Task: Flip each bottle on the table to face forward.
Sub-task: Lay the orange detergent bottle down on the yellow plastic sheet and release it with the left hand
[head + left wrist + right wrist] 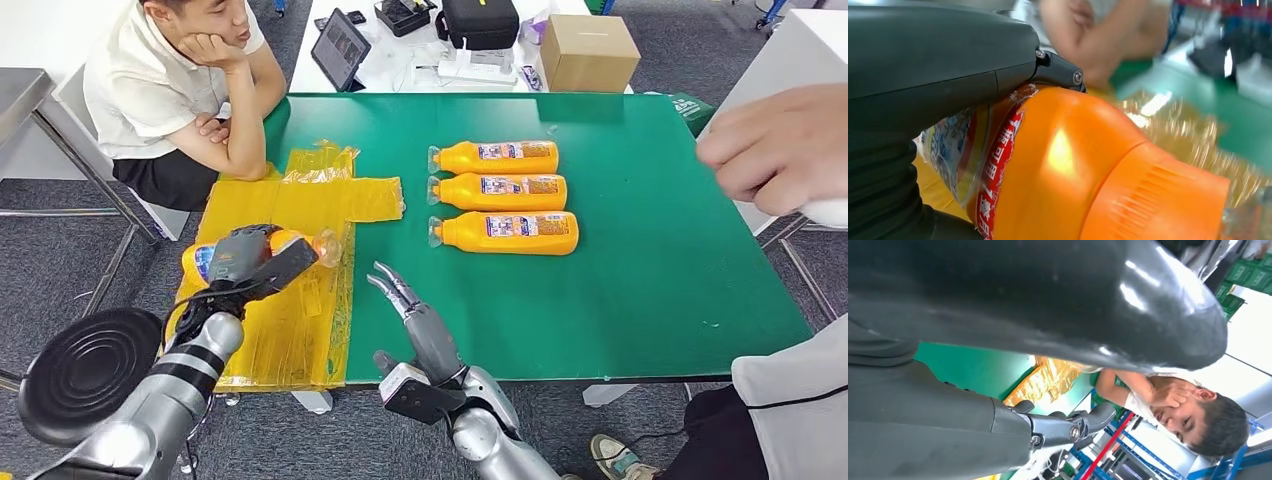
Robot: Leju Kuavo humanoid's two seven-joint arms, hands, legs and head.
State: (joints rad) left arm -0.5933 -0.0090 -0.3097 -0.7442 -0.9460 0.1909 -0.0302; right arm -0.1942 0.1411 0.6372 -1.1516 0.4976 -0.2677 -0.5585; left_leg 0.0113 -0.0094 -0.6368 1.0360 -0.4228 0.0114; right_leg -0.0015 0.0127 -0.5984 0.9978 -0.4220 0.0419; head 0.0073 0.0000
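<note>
- Currently, in the head view, note that the left hand (250,268) grips one bottle (300,243) above the yellow film (300,200) at the left side of the green table (620,290). The bottle's long axis runs left to right, cap toward the table centre.
- Note three more bottles (500,193) lying in a row near mid-table, parallel, caps pointing toward the film, labels up. They lie well apart from the held bottle, forward and right of it.
- Check the right hand (405,300): it holds nothing, fingers extended and slightly apart, hovering over the near table edge. It is the nearer hand to the row; the left is already occupied.
- Observe a seated person (175,90) leaning on the far-left corner, and another person's hand (775,150) at the right edge.
- In the left wrist view, confirm the grasp: a finger lies across the bottle's shoulder at the label (998,165), with the ribbed cap (1158,205) pointing away from the wrist.
- In the right wrist view, confirm nothing sits between the thumb and fingers (1068,427); green table and film lie beyond.
- Judge the turn about the long axis as the coming move; label facing cannot be settled from these views.
</note>
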